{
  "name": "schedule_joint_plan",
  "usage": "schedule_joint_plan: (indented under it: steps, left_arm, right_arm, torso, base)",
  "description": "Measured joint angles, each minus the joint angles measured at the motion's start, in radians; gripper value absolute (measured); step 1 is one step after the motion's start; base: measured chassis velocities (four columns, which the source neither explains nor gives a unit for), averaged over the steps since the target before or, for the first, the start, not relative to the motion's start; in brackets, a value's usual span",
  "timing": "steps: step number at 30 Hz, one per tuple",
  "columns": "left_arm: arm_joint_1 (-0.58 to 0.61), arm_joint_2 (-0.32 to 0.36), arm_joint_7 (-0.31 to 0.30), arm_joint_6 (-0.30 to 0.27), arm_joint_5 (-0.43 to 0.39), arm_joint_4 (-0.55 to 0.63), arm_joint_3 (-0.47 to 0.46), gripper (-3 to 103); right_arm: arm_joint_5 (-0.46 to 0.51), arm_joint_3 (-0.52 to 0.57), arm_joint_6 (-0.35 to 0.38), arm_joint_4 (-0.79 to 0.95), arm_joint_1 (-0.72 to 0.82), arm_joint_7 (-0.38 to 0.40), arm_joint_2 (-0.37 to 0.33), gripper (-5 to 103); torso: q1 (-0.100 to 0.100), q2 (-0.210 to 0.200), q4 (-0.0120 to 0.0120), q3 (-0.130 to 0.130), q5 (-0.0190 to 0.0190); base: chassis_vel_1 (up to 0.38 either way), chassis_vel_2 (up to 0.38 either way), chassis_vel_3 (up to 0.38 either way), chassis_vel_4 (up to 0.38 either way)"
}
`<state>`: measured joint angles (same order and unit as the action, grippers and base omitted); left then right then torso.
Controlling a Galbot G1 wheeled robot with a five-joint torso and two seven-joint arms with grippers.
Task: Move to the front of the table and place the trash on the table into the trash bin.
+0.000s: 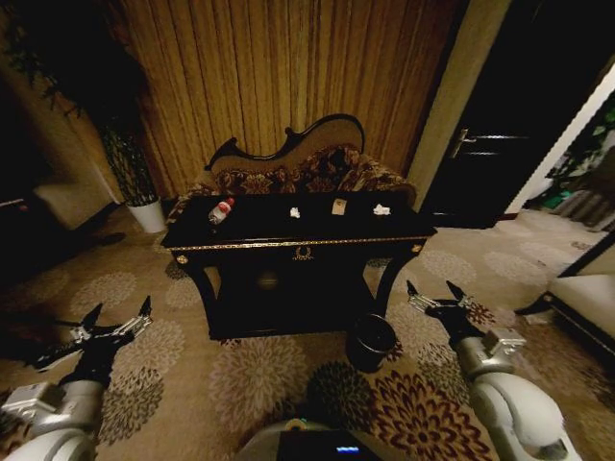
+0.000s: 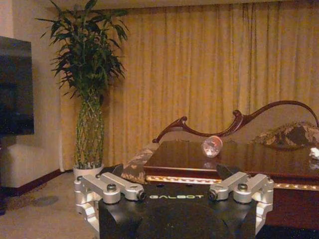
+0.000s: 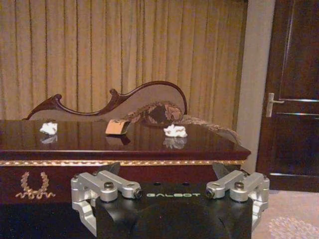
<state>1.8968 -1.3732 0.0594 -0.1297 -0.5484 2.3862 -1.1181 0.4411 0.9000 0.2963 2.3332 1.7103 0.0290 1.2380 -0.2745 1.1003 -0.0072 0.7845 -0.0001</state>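
Note:
The black gold-trimmed table [image 1: 240, 245] stands ahead of me. On it lie a clear bottle with a red cap [image 1: 221, 210] [image 2: 212, 146], a white paper wad [image 1: 295, 212] [image 3: 49, 128], a tan packet [image 1: 338, 206] [image 3: 117, 127] and another white wad [image 1: 381, 209] [image 3: 175, 131]. The dark round trash bin [image 1: 371, 341] sits on the carpet by the table's front right leg. My left gripper [image 1: 119, 323] hovers open, low at the left, short of the table. My right gripper [image 1: 432, 291] is open too, just right of the bin and the table's corner.
A patterned curved-back sofa [image 1: 298, 168] stands behind the table against the curtains. A tall plant in a white pot [image 1: 146, 213] [image 2: 88, 169] is at the back left. A dark door [image 1: 480, 163] is at the back right, and a pale seat edge [image 1: 591, 298] at the right.

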Motion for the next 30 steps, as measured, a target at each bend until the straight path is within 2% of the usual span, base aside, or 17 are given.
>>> schedule_joint_plan:
  steps: [20, 30]
  left_arm:
    - [0.001, -0.003, 0.013, 0.002, 0.001, -0.002, -0.001, 100]
    - [0.001, -0.006, 0.012, 0.002, -0.005, 0.012, -0.011, 100]
  right_arm:
    - [0.013, -0.016, 0.015, 0.011, -0.001, 0.022, 0.005, 100]
    - [0.014, -0.029, 0.029, 0.011, -0.011, 0.027, 0.007, 100]
  torso:
    - [0.000, 0.000, -0.0001, 0.000, 0.0001]
    - [0.000, 0.000, -0.0001, 0.000, 0.0001]
  base:
    - [-0.174, 0.171, 0.168, -0.180]
    - [-0.045, 0.037, 0.050, -0.043]
